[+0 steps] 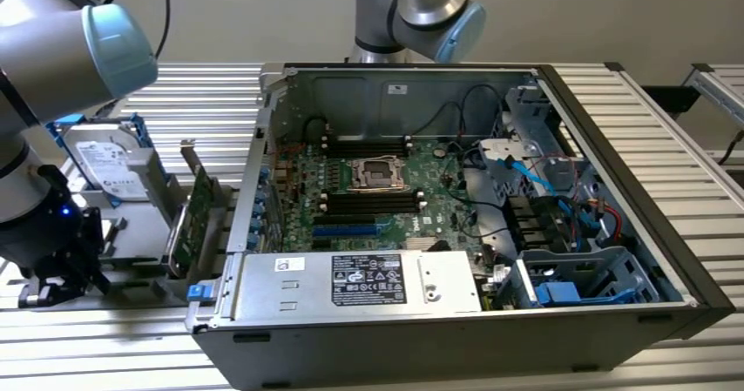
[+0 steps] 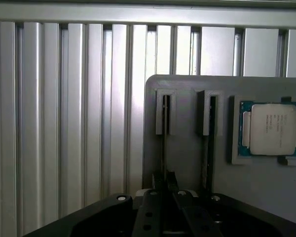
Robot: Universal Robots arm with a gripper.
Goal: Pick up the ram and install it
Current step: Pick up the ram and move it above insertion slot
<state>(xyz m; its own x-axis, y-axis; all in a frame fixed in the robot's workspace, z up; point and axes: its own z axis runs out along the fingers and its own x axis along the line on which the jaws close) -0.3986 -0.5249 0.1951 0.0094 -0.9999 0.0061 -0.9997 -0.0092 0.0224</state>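
Black gripper point(image 2: 166, 180) hardware sits directly over the ram point(image 2: 164, 143). The stick stands on edge in a narrow slot of the grey holder plate point(image 2: 187, 86), the slot farther from the CPU point(image 2: 271, 129). Whether the gripper is clamped on the stick or merely straddling it, I cannot tell. The step in hand looks like the pick. Doing it well probably means centring on the thin edge, gripping squarely and lifting straight along the slot, so the board neither tilts nor scrapes its guides. A second dark strip point(image 2: 208, 148) in the neighbouring slot is close and should go untouched. The open case point(image 1: 348, 95) and its black memory slots point(image 1: 366, 201) lie well apart, toward the exterior view's right.
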